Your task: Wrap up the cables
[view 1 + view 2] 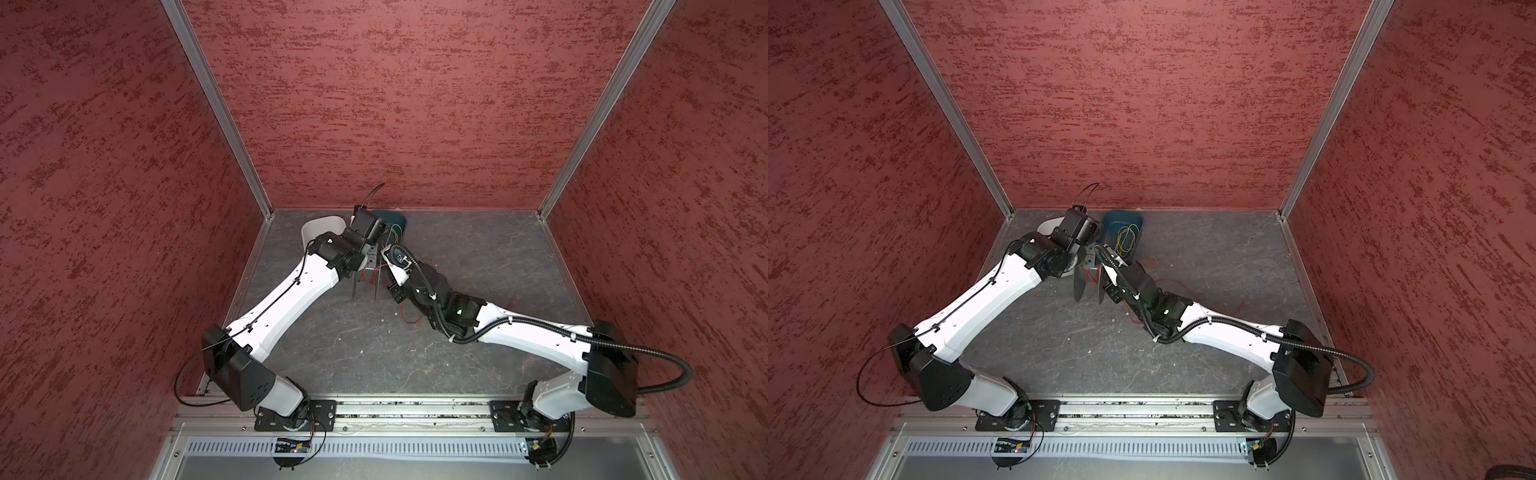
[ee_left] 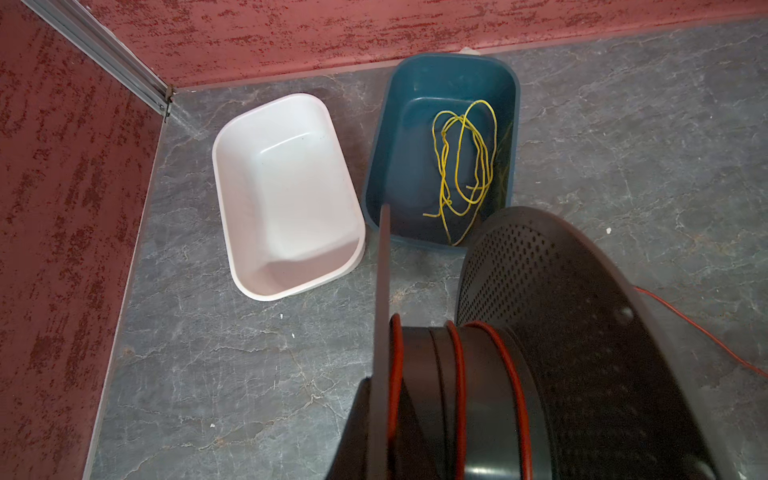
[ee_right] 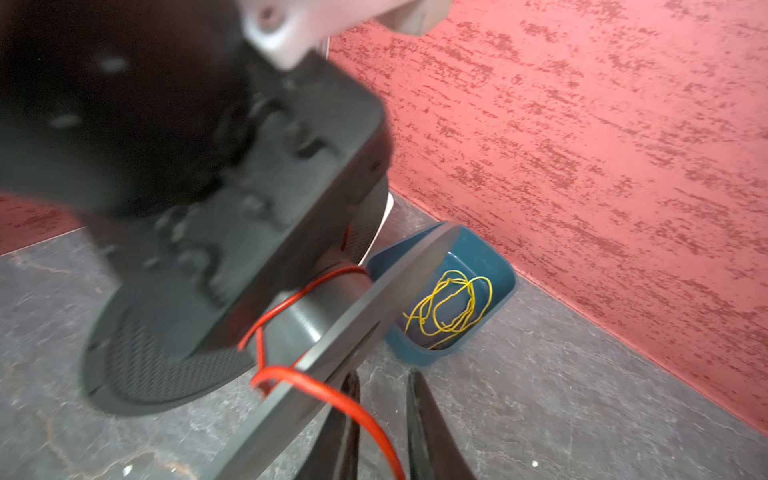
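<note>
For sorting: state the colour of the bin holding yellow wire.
Teal bin, clearest in the left wrist view.

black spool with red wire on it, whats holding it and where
The left gripper, jaws shut, apparently on the thin flange rim of the black plastic spool. The right gripper, jaws open, only straddles the thin red cable.

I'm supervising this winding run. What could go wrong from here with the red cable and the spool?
1. The right gripper has its jaws apart with the red cable running between them, so tension may drop and the few spread turns on the spool could slacken.
2. The cable crosses the flange rim; the next turn might land outside it.
3. The loose tail on the table passes under the right arm and might snag.
</note>
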Controlling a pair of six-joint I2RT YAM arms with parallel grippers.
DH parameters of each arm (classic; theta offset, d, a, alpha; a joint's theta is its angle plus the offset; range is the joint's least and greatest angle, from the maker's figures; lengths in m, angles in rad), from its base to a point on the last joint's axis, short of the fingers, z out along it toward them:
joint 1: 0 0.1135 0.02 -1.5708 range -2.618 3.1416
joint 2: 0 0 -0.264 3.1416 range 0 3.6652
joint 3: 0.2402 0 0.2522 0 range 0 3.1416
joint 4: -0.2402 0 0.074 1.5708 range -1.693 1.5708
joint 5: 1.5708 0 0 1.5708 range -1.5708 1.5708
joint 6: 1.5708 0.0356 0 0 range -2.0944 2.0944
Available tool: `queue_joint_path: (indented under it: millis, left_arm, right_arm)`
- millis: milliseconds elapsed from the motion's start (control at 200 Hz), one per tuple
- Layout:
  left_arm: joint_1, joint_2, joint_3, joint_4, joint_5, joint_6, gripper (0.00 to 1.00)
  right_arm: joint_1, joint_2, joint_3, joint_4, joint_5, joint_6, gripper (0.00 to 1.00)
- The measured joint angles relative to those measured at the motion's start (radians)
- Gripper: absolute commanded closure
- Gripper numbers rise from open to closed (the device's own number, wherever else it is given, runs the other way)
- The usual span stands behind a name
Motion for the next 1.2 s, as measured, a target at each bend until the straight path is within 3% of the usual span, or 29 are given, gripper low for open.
queue_joint_path:
  millis: [376,772,872,1037,1197]
  left_arm:
    - [-0.01,-0.082,-0.066,0.001,0.09,0.093,1.0]
    - [0.043,-0.159,-0.051,-0.003,0.339,0.143,1.0]
    - [0.104,-0.185,-0.046,-0.008,0.439,0.142,1.0]
    - [0.214,-0.215,-0.019,-0.029,0.595,0.114,1.0]
    - [0.324,-0.219,-0.012,-0.015,0.759,0.043,1.0]
  right_arm:
    - [-0.113,0.041,0.086,-0.024,-0.067,-0.007,0.73]
    - [-0.306,0.129,0.115,-0.084,-0.414,0.082,0.7]
    - [-0.32,0.149,0.106,-0.091,-0.469,0.102,0.63]
    - [-0.334,0.117,0.011,-0.079,-0.532,0.134,0.35]
    - [-0.346,0.01,-0.103,-0.079,-0.581,0.15,0.25]
